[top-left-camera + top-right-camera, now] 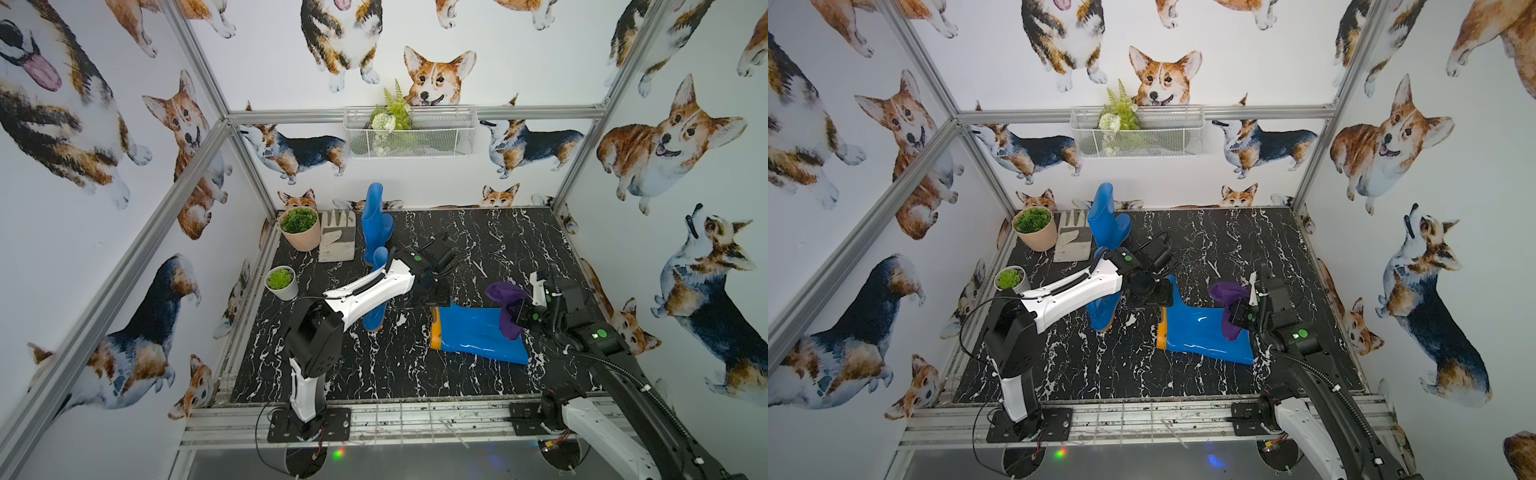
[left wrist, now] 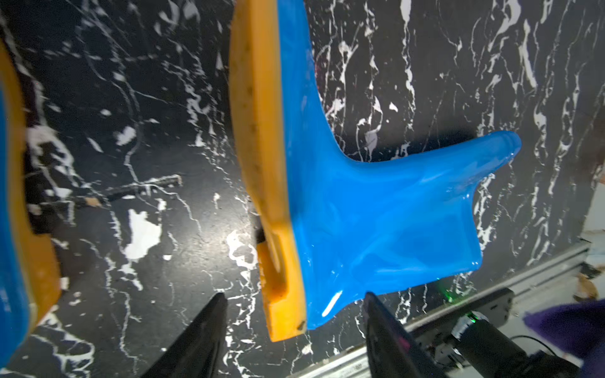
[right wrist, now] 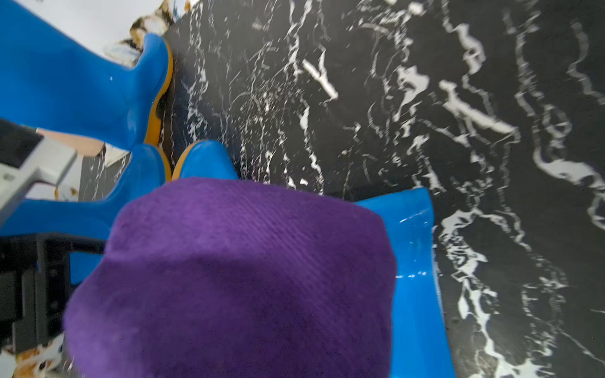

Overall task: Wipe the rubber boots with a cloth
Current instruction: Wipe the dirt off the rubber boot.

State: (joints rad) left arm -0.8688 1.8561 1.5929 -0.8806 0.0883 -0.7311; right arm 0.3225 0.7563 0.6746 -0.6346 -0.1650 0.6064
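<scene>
- One boot lies on its side mid-right on the tabletop. Its orange sole faces left and its shaft mouth points right.
- Two more boots stand upright to the left: one far and one nearer, which is partly hidden behind the left arm.
- The left fingers are released and spread, and they grasp nothing. They hover over the sole end of the lying boot, clear of it.
- The right fingers are clenched on the cloth. The cloth hangs bunched over the shaft near its mouth. Whether the cloth touches the rubber cannot be told.
- Handling, boot: the glossy rubber is likely slippery. The shaft looks thin, lies flattened, and will probably buckle under pressure. The sole looks thicker and stiffer.
- Hold point, boot: take hold at the sole edge or heel. A grip on the shaft is likely to slide or fold the rubber.
- Handling, cloth: it is soft and light and drapes freely. The mid-bunch grasp leaves loose ends that can drag across the surface.
- Risk: an unbraced boot may skid on the tabletop when wiped.
</scene>
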